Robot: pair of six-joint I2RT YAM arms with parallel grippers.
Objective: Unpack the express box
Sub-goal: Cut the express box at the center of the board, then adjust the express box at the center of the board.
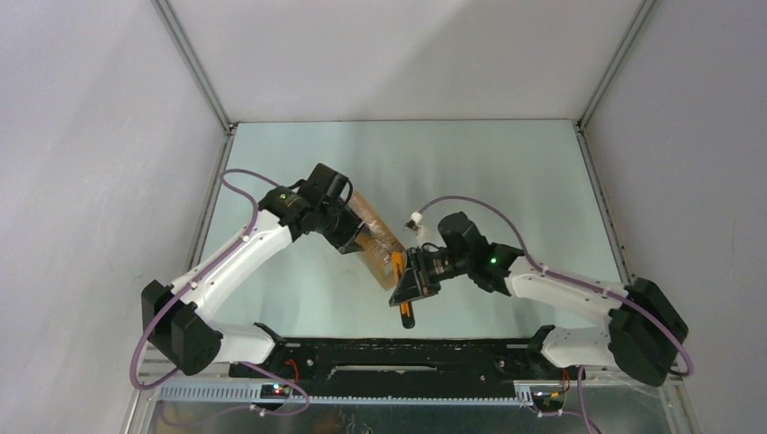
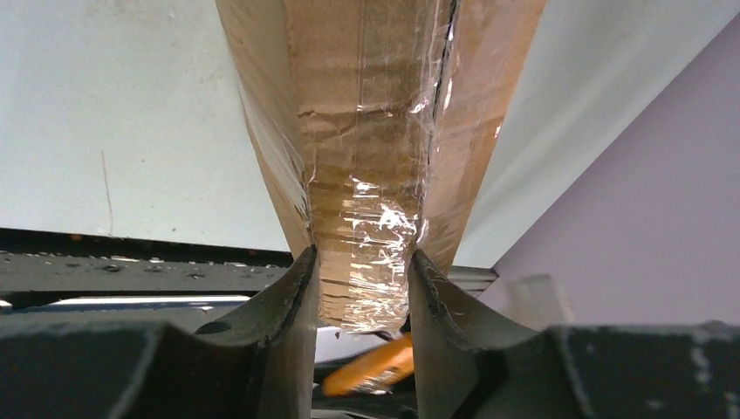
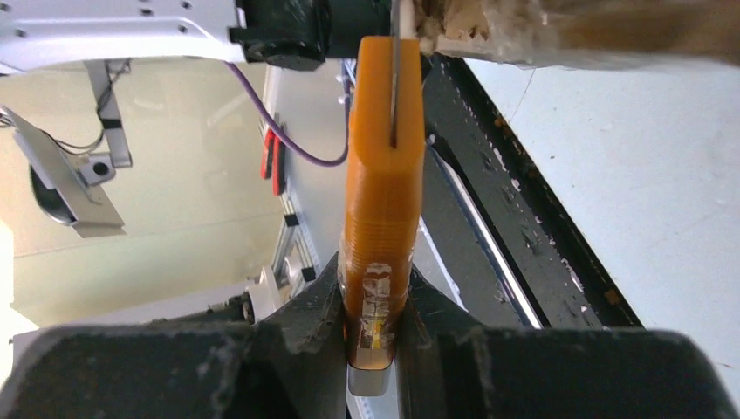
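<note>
The express box (image 1: 378, 240) is a brown cardboard parcel wrapped in clear tape. My left gripper (image 1: 355, 237) is shut on its upper left end and holds it tilted above the table. In the left wrist view the taped box end (image 2: 366, 218) sits clamped between the fingers (image 2: 292, 301). My right gripper (image 1: 418, 276) is shut on an orange utility knife (image 1: 401, 285). In the right wrist view the knife (image 3: 384, 183) stands upright in the jaws, its thin blade (image 3: 394, 22) touching the torn lower edge of the box (image 3: 524, 35). No label shows.
The black base rail (image 1: 398, 353) runs along the table's near edge below the knife. Grey enclosure walls (image 1: 108, 136) stand on both sides and behind. A small white cable clip (image 1: 415, 219) hangs near the right arm's wrist.
</note>
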